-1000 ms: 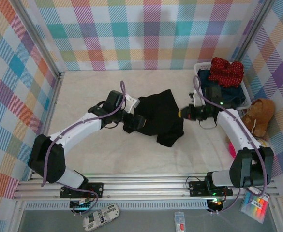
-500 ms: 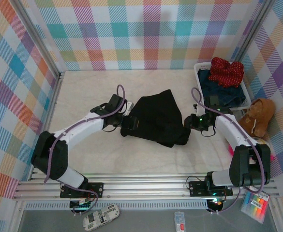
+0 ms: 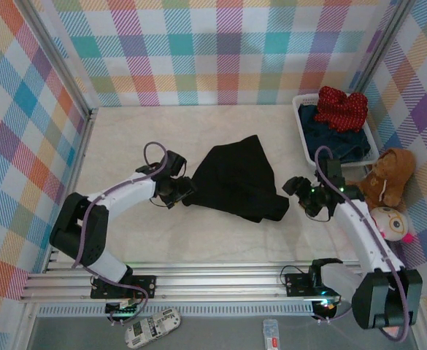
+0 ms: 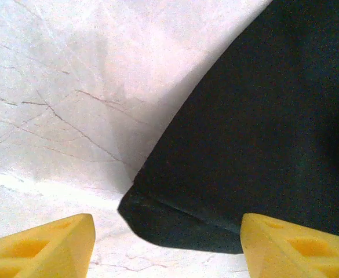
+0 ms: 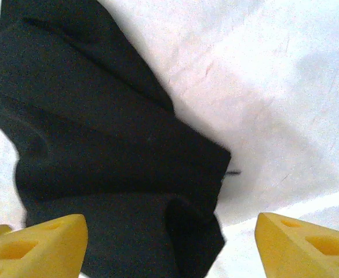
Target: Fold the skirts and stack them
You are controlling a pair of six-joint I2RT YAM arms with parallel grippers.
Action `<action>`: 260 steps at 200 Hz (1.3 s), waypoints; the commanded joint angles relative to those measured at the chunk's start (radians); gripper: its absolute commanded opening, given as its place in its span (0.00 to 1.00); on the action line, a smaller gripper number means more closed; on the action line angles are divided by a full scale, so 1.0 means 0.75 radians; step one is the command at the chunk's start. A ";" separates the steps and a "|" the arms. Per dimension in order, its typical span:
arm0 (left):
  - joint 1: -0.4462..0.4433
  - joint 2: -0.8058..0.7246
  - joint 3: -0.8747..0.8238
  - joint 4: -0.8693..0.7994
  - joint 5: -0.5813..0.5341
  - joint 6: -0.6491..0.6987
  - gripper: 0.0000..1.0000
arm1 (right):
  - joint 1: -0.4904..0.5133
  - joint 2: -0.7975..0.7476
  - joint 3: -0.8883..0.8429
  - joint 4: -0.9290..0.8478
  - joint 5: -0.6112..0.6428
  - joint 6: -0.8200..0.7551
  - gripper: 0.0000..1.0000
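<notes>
Black cloth skirt [image 3: 239,176] is lying mid-surface as a rough triangle, not yet folded square. Its near-right corner is bunched into a lump.

Left tool [image 4: 166,234]: jaws apart, nothing held. The skirt's left corner lies on the pale marble-look surface [image 3: 125,146] just ahead of the yellow fingertips [image 4: 47,243].

Right tool [image 5: 170,234]: jaws apart, nothing held. It is moving just off the bunched right corner.

Red white-dotted skirt [image 3: 341,108] and dark blue denim skirts [image 3: 333,142] are piled in the white slatted plastic basket [image 3: 298,109] at the far right. No stack has been started on the surface.

Risks from here:
- The left corner looks doubled over. If only the top layer is pinched, the layers would be peeled apart and no clean fold would be carried.
- If the right lump is grabbed as it lies, the wrinkle would be locked into the fold, so flattening first is advised.
- Uneven lift or pull between the two tools would skew the hem and drag the cloth across the surface.
- The black fabric gives little contrast, so edges could be misjudged and a pinch could close on nothing.
- The brown teddy bear [image 3: 388,175] sits close to the right arm and could be knocked by an elbow swing toward the basket.
</notes>
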 commanded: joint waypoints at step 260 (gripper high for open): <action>0.013 -0.020 -0.228 0.375 0.071 -0.491 0.58 | 0.059 -0.259 -0.470 0.355 -0.123 0.683 0.00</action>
